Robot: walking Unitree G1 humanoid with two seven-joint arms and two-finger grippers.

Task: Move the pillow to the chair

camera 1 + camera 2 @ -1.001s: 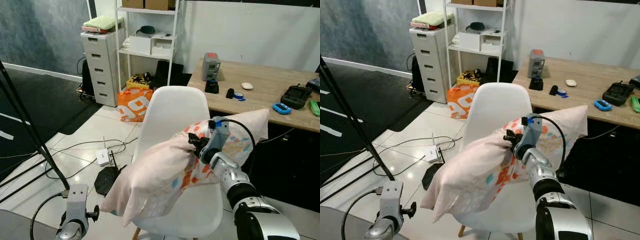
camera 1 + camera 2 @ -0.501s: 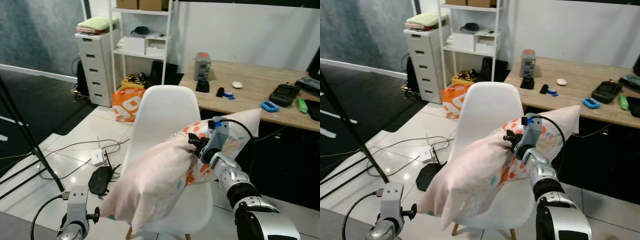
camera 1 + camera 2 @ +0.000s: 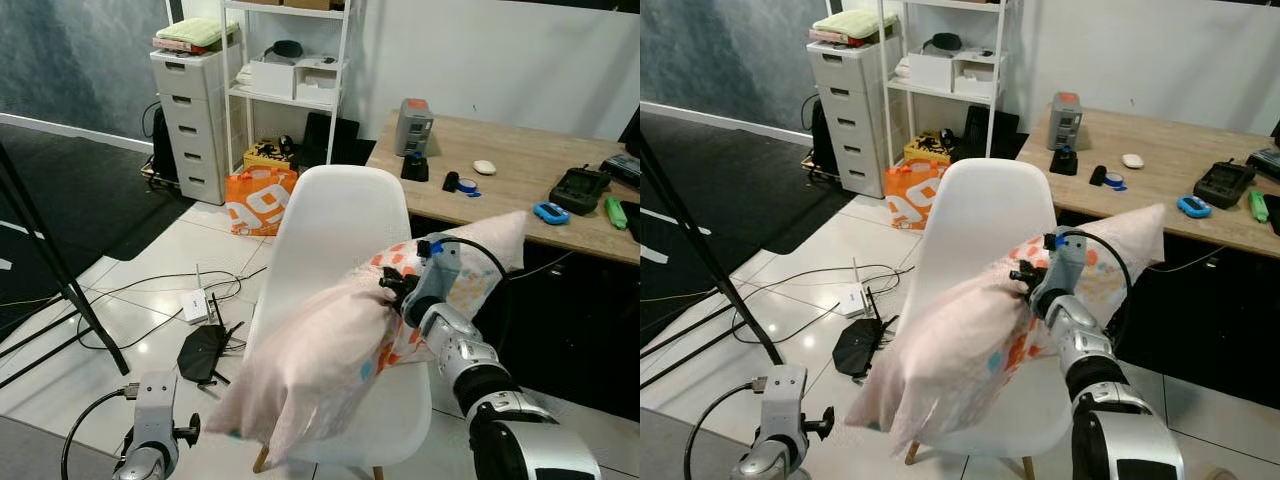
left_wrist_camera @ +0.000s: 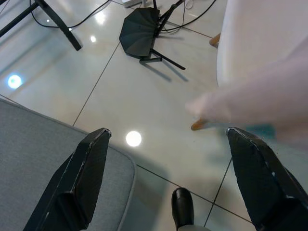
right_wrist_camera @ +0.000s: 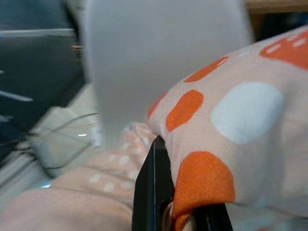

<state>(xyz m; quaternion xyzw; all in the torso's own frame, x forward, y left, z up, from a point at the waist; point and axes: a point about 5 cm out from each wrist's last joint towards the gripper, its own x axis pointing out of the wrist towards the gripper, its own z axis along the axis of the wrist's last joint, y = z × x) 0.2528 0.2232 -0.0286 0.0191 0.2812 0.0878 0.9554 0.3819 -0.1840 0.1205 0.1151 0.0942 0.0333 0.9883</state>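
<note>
The right gripper (image 3: pixel 392 290) has its jaws closed on the pillow (image 3: pixel 330 355), holding it above the seat of the white chair (image 3: pixel 335 225). The left gripper (image 4: pixel 173 159) hangs low over the floor with jaws wide apart.

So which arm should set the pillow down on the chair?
The right. Its gripper is already clamped on the pillow, holding it over the chair seat. The left gripper hangs open high above the floor, holding nothing.

White tiled floor (image 3: pixel 150 270), wooden desk (image 3: pixel 520 185), drawer unit (image 3: pixel 190 120), possibly shelving (image 3: pixel 300 80).
</note>
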